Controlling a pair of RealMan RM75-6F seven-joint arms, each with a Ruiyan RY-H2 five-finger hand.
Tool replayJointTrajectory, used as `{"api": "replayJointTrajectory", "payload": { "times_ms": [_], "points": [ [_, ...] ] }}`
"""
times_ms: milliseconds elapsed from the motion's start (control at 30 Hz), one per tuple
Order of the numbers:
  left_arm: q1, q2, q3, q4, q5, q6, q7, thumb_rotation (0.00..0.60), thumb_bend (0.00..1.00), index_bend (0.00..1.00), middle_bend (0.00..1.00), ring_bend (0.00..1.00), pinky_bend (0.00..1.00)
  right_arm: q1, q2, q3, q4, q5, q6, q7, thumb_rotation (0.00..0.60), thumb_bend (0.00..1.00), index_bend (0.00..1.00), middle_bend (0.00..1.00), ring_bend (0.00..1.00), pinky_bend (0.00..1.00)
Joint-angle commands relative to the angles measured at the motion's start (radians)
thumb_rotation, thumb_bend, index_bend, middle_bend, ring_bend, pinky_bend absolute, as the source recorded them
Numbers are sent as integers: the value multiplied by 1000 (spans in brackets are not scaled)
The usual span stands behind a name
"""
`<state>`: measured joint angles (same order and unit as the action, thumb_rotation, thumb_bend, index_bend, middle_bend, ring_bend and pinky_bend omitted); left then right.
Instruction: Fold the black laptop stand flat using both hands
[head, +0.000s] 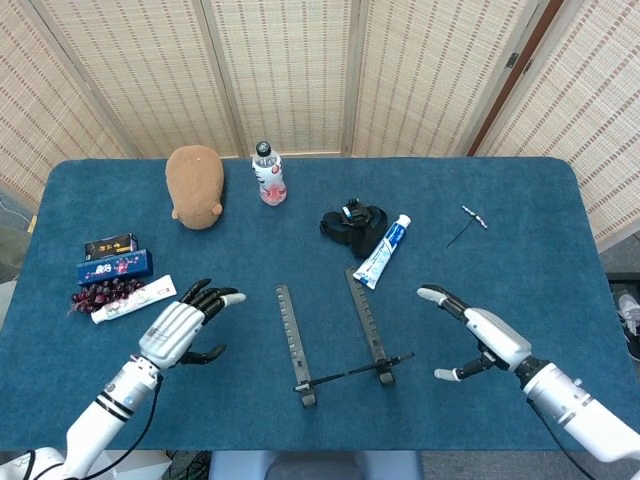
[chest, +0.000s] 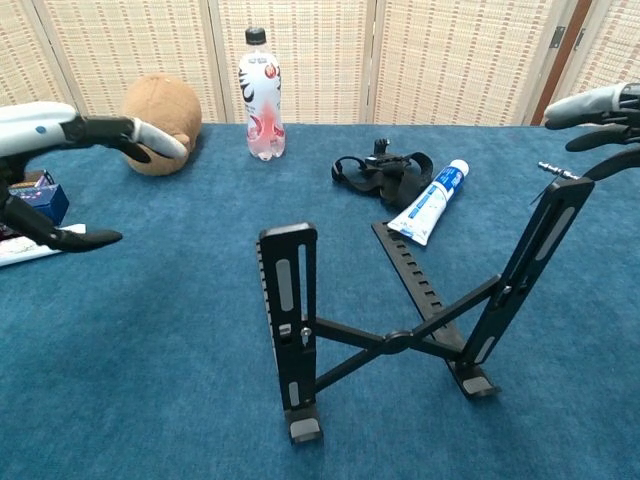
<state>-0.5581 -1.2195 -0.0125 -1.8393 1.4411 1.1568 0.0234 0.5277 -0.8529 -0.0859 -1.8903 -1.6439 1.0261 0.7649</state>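
The black laptop stand (head: 335, 340) (chest: 390, 320) stands unfolded near the table's front edge, its two arms raised and joined by crossed bars. My left hand (head: 185, 328) (chest: 70, 150) hovers to the left of the stand with fingers spread, holding nothing and well apart from it. My right hand (head: 475, 335) (chest: 600, 120) hovers open to the right of the stand, close to the top of its right arm but not touching it.
A brown plush toy (head: 195, 185), a drink bottle (head: 267, 173), a black strap bundle (head: 352, 222), a toothpaste tube (head: 383, 250) and a small metal tool (head: 465, 225) lie farther back. Boxes (head: 113, 258), dark grapes (head: 100, 292) and another tube (head: 135, 298) sit at the left.
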Motion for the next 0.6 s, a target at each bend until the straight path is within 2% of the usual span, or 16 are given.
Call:
{"api": "replayJointTrajectory", "payload": {
  "times_ms": [33, 300, 600],
  "points": [
    [38, 24, -11, -15, 0, 55, 20, 600, 252, 132, 145, 152, 0, 20, -20, 19, -20, 25, -35, -47, 600, 0, 0, 0, 0, 136],
    [93, 69, -6, -13, 26, 117, 16, 600, 251, 129, 143, 152, 0, 46, -162, 100, -19, 165, -65, -235, 600, 0, 0, 0, 0, 136],
    [127, 108, -10, 5, 33, 139, 4, 600, 252, 128, 135, 152, 0, 75, -361, 199, 51, 357, -35, -478, 600, 0, 0, 0, 0, 134]
  ]
}}
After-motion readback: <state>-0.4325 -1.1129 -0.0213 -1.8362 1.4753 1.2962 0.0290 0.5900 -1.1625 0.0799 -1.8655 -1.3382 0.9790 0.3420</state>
